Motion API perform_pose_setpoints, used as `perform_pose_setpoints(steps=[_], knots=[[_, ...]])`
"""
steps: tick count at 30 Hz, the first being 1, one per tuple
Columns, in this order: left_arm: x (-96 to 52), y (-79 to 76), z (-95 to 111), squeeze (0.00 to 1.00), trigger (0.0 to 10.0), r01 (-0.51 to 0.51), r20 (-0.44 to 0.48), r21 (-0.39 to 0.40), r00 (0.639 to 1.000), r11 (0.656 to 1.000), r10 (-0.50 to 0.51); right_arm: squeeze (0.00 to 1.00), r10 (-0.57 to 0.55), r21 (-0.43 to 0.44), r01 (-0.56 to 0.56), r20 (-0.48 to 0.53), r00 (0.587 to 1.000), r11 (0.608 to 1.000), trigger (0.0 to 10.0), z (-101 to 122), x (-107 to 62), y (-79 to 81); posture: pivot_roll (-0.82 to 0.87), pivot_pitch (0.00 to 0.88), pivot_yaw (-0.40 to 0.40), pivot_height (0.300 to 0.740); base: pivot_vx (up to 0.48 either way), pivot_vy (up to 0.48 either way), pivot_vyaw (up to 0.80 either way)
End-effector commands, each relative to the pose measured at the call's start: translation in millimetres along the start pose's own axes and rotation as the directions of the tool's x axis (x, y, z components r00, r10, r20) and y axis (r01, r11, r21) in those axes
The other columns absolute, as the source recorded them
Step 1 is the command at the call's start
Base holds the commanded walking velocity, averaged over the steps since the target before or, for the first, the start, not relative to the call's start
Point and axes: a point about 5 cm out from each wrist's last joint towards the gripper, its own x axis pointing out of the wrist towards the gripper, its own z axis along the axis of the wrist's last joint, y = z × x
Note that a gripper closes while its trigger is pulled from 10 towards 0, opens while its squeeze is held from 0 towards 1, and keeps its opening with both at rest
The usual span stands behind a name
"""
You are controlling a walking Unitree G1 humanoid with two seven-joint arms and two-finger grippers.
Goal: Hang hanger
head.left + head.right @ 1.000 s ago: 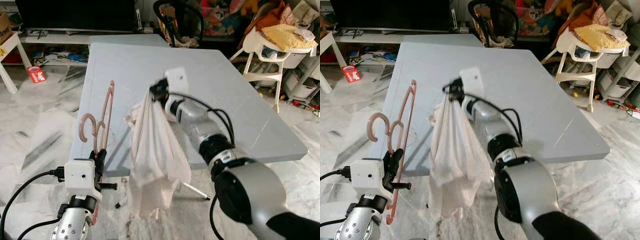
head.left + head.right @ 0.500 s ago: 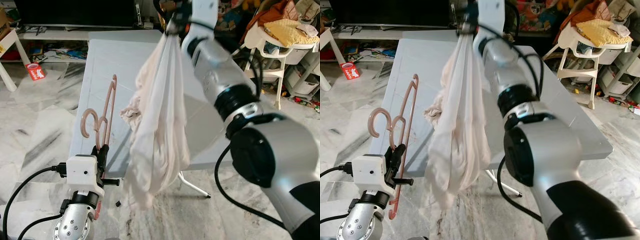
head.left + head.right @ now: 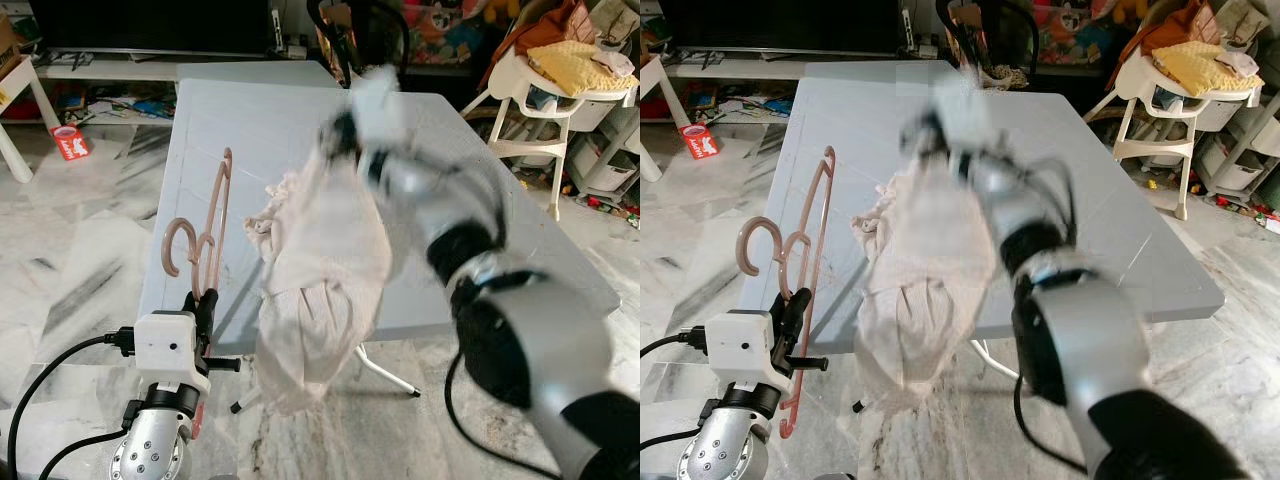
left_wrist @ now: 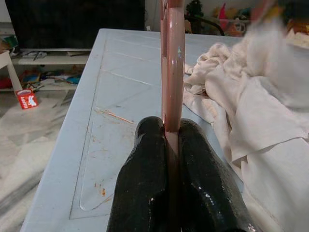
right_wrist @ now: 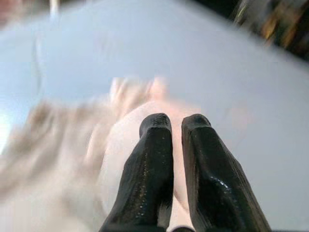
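Note:
A pink plastic hanger (image 3: pixel 216 214) stands upright at the table's near left edge, its hook curling to the left. My left gripper (image 3: pixel 200 303) is shut on its lower bar; the left wrist view shows the hanger (image 4: pixel 173 63) pinched between the black fingers (image 4: pixel 147 159). My right gripper (image 3: pixel 338 132) is blurred with motion above the middle of the table. It is shut on the top of a cream garment (image 3: pixel 320 270), which hangs down over the table's front edge. In the right wrist view the fingers (image 5: pixel 157 145) pinch the blurred garment (image 5: pixel 130 121).
The grey table (image 3: pixel 500 200) stands on a marble floor. To the right is a white high chair (image 3: pixel 545 95) piled with clothes. A black chair (image 3: pixel 345 30) stands behind the table. A red box (image 3: pixel 68 143) lies on the floor at far left.
Half a second ago my right arm held the garment high over the far side of the table; it has since swung back down and nearer, fast. The left gripper and hanger have barely moved.

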Motion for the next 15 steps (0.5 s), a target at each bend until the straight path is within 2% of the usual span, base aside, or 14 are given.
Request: perform_pose_setpoints(steps=[1, 4, 7, 10, 15], knots=[[-1.3, -0.3, -13.7, 0.00, 10.0, 0.008, -0.073, 0.003, 0.997, 1.000, -0.008, 1.00, 0.014, -0.047, -0.014, -0.002, 1.000, 0.999, 10.0, 4.0, -3.0, -9.7, 0.24, 0.058, -0.121, 0.740, 0.000, 0.000, 0.00], [-0.7, -0.1, -13.5, 0.00, 10.0, 0.009, -0.072, 0.003, 0.997, 1.000, -0.009, 1.00, 0.029, -0.053, -0.030, -0.010, 1.000, 0.998, 10.0, 2.1, -4.3, -11.9, 0.24, 0.058, -0.121, 0.740, 0.000, 0.000, 0.00], [1.2, -0.5, -13.8, 0.00, 10.0, 0.019, -0.069, 0.005, 0.997, 1.000, -0.018, 1.00, 0.063, -0.021, -0.062, 0.040, 0.997, 0.998, 10.0, 9.9, -8.7, -22.7, 0.23, 0.047, -0.118, 0.740, 0.000, 0.000, 0.00], [1.8, -0.8, -13.3, 0.00, 10.0, 0.020, -0.067, 0.005, 0.998, 1.000, -0.020, 1.00, 0.067, -0.001, -0.067, 0.063, 0.996, 0.998, 10.0, 12.0, -10.5, -26.7, 0.23, 0.047, -0.118, 0.740, 0.000, 0.000, 0.00], [1.1, -0.6, -13.8, 0.00, 10.0, 0.019, -0.067, 0.002, 0.998, 1.000, -0.019, 1.00, 0.047, 0.093, -0.063, 0.166, 0.985, 0.994, 10.0, 0.8, -20.0, -38.5, 0.23, 0.043, -0.119, 0.740, 0.000, 0.000, 0.00]])
